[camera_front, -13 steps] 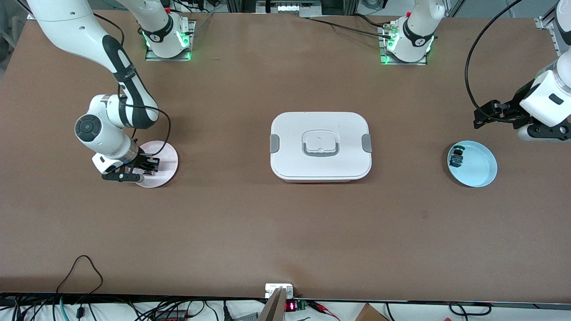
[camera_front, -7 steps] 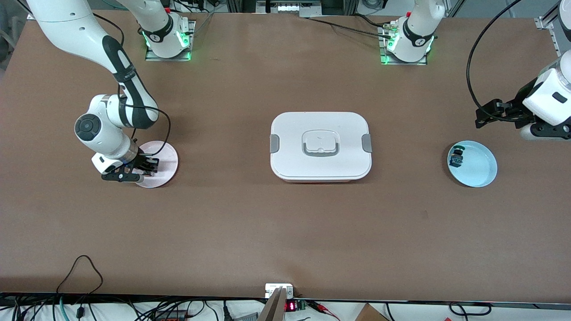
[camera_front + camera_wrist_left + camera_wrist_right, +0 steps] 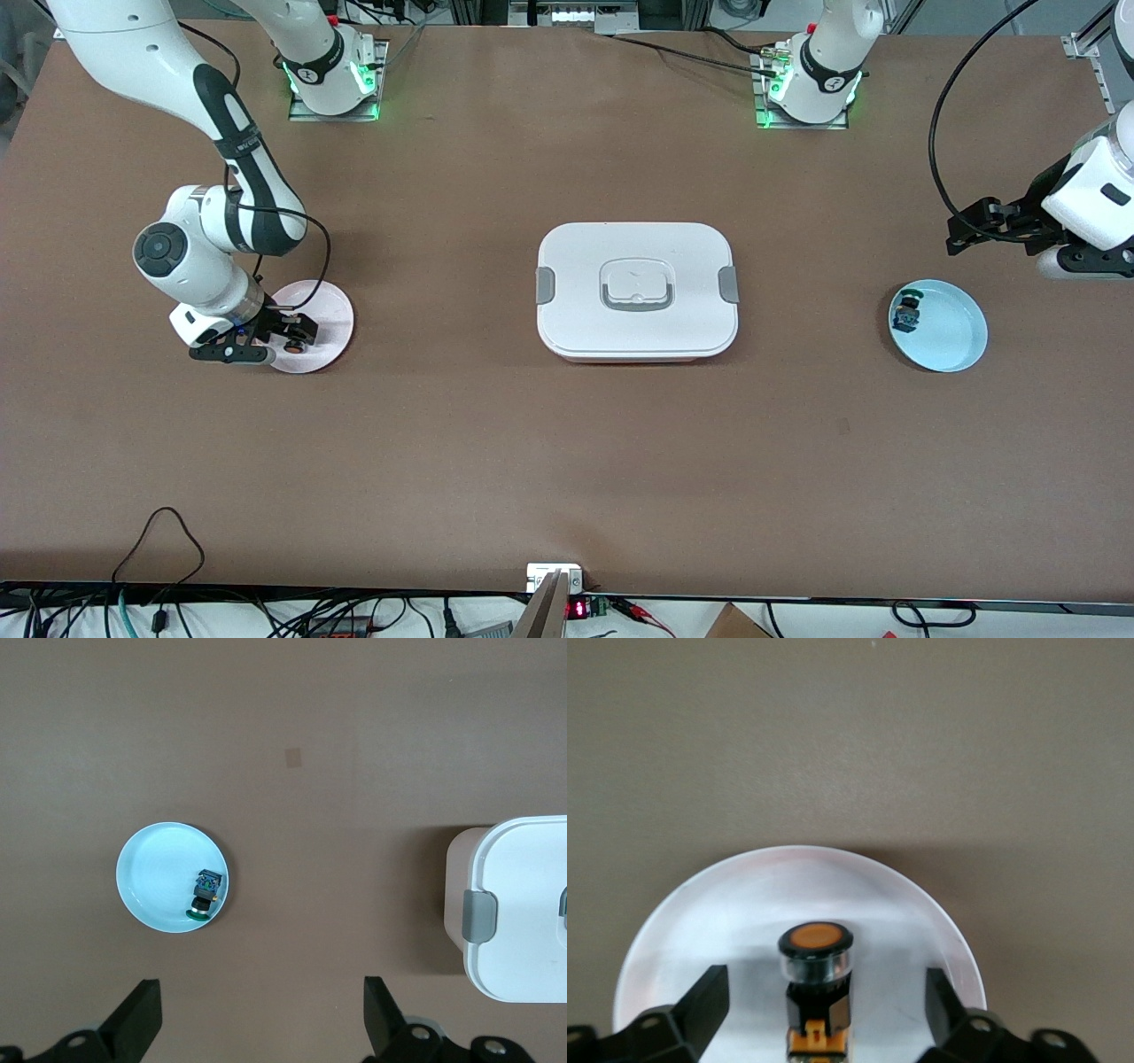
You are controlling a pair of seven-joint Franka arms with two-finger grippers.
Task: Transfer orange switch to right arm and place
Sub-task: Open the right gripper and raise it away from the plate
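Now orange switch [image 3: 816, 988] lying on pink plate [image 3: 330, 312], lower left of front frame, right claw [image 3: 285, 339] hanging open around it. Left claw [image 3: 974, 232] waiting open at right edge, above blue plate [image 3: 957, 341]. Risk: spread fingers [image 3: 700, 1003] clipping switch, knocking it across plate.

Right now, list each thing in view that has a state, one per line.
orange switch: lying on the pink plate, released
right gripper: fingers open, over the pink plate
left gripper: open, empty, waiting
green switch: lying in the blue plate
white box: lid on
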